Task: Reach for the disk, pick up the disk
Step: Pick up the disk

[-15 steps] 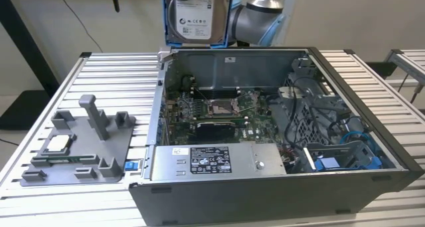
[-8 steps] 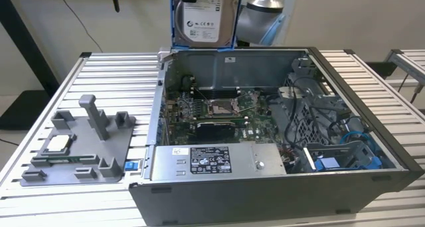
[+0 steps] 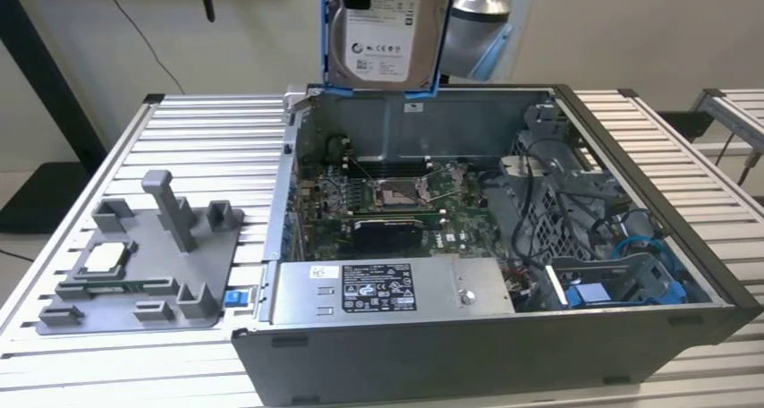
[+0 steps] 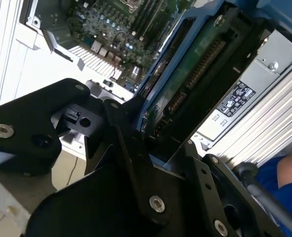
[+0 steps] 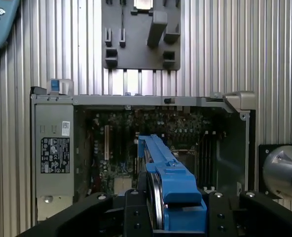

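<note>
1 flat silver-metal disk [image 3: 385, 34] with blue plastic rails hangs pinched upright in the black gripper [image 5: 158, 217] above the open grey computer case [image 3: 502, 354]'s far wall; a slack pinch could drop it onto the green motherboard [image 3: 394, 198].

The disk [image 3: 382, 32] hangs upright (blue-railed, label showing).

The disk [image 3: 385, 34] is running off the exterior view's top edge, so whatever is gripping it above is being cut from sight.
</note>
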Tool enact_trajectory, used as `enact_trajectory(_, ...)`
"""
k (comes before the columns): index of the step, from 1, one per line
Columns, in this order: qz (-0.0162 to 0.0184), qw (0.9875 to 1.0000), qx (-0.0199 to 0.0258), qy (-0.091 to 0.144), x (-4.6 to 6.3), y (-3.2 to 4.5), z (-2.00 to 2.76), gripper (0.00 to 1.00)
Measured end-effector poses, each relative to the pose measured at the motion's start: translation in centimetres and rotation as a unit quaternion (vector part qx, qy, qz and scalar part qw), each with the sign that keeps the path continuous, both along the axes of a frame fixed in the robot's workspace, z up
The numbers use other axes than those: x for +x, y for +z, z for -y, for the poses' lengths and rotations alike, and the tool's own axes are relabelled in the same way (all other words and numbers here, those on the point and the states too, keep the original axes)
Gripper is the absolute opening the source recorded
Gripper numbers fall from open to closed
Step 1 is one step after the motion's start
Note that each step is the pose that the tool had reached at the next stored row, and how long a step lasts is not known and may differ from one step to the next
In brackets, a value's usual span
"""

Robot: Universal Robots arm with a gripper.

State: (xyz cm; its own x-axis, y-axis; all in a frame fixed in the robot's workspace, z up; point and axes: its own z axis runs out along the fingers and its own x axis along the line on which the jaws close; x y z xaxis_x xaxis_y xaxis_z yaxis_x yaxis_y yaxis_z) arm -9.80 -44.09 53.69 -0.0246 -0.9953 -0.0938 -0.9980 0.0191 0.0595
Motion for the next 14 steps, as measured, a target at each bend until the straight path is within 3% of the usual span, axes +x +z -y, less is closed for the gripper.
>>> enact_trajectory(14, -0.0046, 1.0, -0.0001, 0.0, 2.6, -0.01, 2.18, 0.0)
